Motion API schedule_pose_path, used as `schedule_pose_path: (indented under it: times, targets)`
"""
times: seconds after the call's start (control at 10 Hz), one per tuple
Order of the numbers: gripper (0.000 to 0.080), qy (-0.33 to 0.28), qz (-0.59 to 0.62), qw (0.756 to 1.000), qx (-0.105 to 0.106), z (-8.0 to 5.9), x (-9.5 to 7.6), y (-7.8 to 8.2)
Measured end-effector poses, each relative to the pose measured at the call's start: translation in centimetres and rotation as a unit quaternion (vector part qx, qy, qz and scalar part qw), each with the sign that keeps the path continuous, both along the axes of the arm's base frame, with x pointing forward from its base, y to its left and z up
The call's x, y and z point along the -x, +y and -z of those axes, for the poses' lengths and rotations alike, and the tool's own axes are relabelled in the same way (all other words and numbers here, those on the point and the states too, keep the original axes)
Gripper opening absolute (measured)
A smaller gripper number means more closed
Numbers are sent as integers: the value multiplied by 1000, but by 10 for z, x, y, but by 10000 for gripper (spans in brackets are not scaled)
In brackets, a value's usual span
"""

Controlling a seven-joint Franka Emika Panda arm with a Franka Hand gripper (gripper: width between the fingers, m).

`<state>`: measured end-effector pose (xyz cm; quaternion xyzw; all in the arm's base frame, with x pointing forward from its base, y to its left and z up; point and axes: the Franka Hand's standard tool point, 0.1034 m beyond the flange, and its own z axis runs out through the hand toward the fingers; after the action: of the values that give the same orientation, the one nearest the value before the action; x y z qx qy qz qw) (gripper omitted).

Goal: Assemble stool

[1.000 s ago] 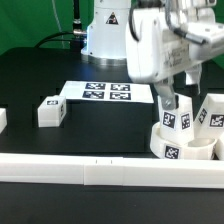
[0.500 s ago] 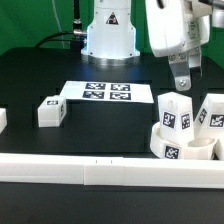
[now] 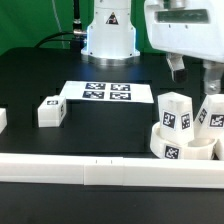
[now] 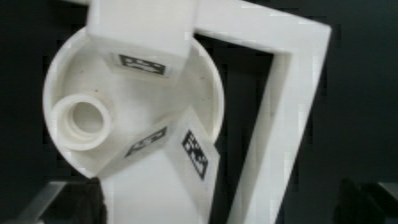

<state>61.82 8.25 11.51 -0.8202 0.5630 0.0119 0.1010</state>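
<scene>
The white round seat (image 3: 172,150) lies at the exterior view's right, against the front rail. Two white tagged legs stand in its sockets, one (image 3: 175,112) near the middle and one (image 3: 212,111) at the right edge. A third leg (image 3: 50,110) lies loose on the table at the left. My gripper (image 3: 196,72) hangs open and empty above the two standing legs, touching neither. In the wrist view the seat (image 4: 125,110) shows an empty socket (image 4: 84,115) between a leg (image 4: 151,30) and another leg (image 4: 169,175).
The marker board (image 3: 105,92) lies flat in the middle of the black table. A long white border rail (image 3: 100,172) runs along the front, and its corner shows in the wrist view (image 4: 294,80). A small white piece (image 3: 3,120) sits at the left edge.
My gripper has let go of the middle leg and risen up and to the right. The leg stays standing in the seat.
</scene>
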Motion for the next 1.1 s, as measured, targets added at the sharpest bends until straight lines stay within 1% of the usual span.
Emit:
schedule_pose_path:
  times: [0.4, 0.5, 0.6, 0.7, 0.8, 0.9, 1.0, 1.1]
  targets:
    - [649, -24, -133, 991, 17, 1, 0, -2]
    - [649, -28, -238, 970, 46, 3, 1, -6]
    - [649, -29, -296, 953, 61, 5, 2, -6]
    - [649, -29, -351, 933, 69, 6, 2, -6]
    - [649, -30, -405, 911, 72, 6, 1, -6]
    - [649, -36, -437, 896, 72, 5, -1, -6]
    - [649, -58, -423, 901, 81, 0, -6, -10]
    - [649, -61, -464, 879, 89, 1, -4, -12]
